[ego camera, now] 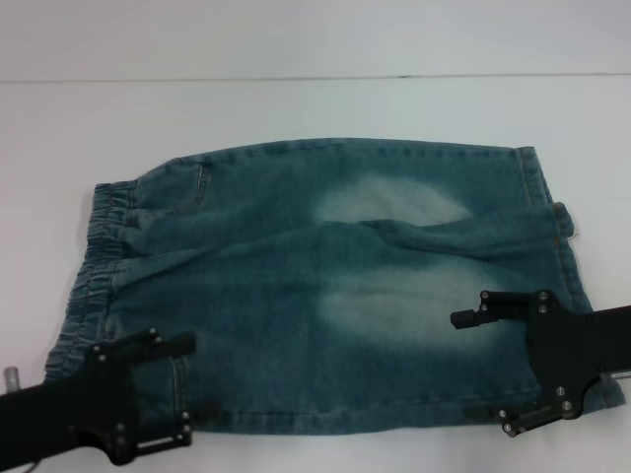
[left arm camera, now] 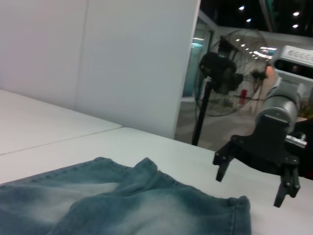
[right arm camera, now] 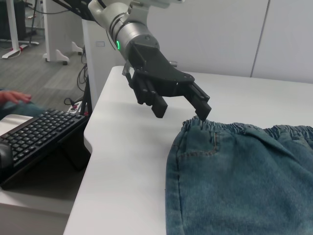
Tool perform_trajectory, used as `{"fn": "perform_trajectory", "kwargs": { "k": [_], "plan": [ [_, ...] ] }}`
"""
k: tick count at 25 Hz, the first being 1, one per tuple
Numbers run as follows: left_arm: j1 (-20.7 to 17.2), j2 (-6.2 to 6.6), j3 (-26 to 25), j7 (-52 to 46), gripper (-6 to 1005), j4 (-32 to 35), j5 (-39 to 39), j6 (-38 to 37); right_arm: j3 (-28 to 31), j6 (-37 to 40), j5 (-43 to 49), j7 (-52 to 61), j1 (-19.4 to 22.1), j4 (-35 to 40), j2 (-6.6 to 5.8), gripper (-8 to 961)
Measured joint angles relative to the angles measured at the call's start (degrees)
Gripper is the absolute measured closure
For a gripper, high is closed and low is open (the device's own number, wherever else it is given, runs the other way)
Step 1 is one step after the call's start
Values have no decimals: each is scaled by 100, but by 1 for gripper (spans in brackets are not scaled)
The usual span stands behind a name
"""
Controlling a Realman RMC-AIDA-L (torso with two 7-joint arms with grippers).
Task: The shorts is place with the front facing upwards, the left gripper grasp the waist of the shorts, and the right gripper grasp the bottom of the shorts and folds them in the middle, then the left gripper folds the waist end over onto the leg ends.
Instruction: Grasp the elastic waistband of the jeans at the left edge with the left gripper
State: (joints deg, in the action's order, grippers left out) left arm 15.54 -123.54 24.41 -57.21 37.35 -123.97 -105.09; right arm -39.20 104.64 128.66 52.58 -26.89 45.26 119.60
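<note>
Two open tools, left tool (right arm camera: 183, 105) touching waist (right arm camera: 234, 128) only in right wrist view

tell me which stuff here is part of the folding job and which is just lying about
Job: shorts; left gripper, open at the waistband; right gripper, open at the leg hems.
Lying about: keyboard; fan; table.

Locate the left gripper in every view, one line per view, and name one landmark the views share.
Head view: the left gripper is at the lower left, open over the near corner of the waist end.
Left wrist view: not in it; the claw seen there is the right gripper.
Right wrist view: upper middle, open, one fingertip touching the waistband.
Shared landmark: the shorts on the white table.
</note>
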Motion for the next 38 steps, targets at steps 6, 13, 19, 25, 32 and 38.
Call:
{"fn": "perform_trajectory", "kwargs": {
  "k": [6, 13, 19, 25, 32, 38],
  "plan": [
    [-241, -47, -16, -1315, 222, 1305, 14, 0, 39, -13, -14, -1, 18, 3, -1, 12],
    [-558, -76, -15, -2562, 232, 2733, -139, 268, 48, -92, -2, -2, 50, 3, -8, 11],
    [-419, -75, 79, -3085, 235, 2942, -844, 843, 67, -164, -30, -6, 53, 6, -10, 12],
    [-306, -71, 116, -3237, 234, 2931, -1110, 1020, 71, -226, -43, -25, 41, 2, 10, 12],
    [-132, -57, 124, -3374, 260, 2884, -1497, 1273, 71, -227, -51, -17, 53, -5, 11, 13],
    [25, -55, 135, -3385, 292, 2706, -1674, 1336, 70, -252, -53, -33, 58, -66, 11, 14]
  ]
}}
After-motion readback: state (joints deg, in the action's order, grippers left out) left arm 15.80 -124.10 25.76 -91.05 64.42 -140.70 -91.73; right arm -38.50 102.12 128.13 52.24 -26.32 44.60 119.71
